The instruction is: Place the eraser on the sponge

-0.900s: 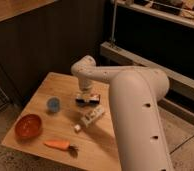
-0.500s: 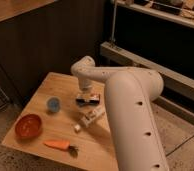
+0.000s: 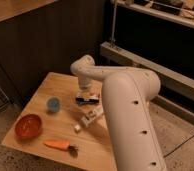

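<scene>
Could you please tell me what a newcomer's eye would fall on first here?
The robot's big white arm fills the right foreground, bending back so its gripper sits low over the middle of the table. Next come the orange bowl at the near-left corner of the wooden table and the carrot along the front edge.

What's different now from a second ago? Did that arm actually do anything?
Very little. The thick white arm has swung slightly to the left in the picture, while the gripper stays low over the table. Whether it took hold of or released anything cannot be told. The red bowl, blue cup, carrot, cream block and tiny cube have not moved.
</scene>
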You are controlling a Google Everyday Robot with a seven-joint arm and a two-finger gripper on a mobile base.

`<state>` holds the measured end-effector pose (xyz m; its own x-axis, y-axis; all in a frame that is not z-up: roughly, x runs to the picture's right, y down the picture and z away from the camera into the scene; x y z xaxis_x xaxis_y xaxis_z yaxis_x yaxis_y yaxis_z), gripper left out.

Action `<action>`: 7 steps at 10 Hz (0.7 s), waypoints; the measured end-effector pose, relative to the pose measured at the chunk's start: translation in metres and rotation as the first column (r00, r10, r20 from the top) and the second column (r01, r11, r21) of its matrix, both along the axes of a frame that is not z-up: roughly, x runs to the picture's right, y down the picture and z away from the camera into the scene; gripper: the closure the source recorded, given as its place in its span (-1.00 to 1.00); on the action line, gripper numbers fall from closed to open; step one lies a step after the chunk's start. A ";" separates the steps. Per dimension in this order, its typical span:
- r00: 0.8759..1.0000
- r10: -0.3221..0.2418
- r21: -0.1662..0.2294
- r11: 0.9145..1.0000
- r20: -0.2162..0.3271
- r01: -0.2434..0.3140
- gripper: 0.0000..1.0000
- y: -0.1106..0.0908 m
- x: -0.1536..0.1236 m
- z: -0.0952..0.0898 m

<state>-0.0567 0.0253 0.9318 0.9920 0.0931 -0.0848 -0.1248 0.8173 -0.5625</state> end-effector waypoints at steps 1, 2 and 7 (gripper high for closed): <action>1.000 0.000 0.001 1.000 0.001 0.000 -0.60 -0.001 0.000 0.000; 1.000 0.001 0.001 1.000 0.003 -0.001 -0.60 -0.002 -0.001 -0.002; 1.000 0.003 0.009 1.000 0.019 -0.003 -0.60 -0.010 -0.009 -0.010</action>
<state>-0.0655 0.0156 0.9223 0.9932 0.0967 -0.0650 -0.1165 0.8220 -0.5575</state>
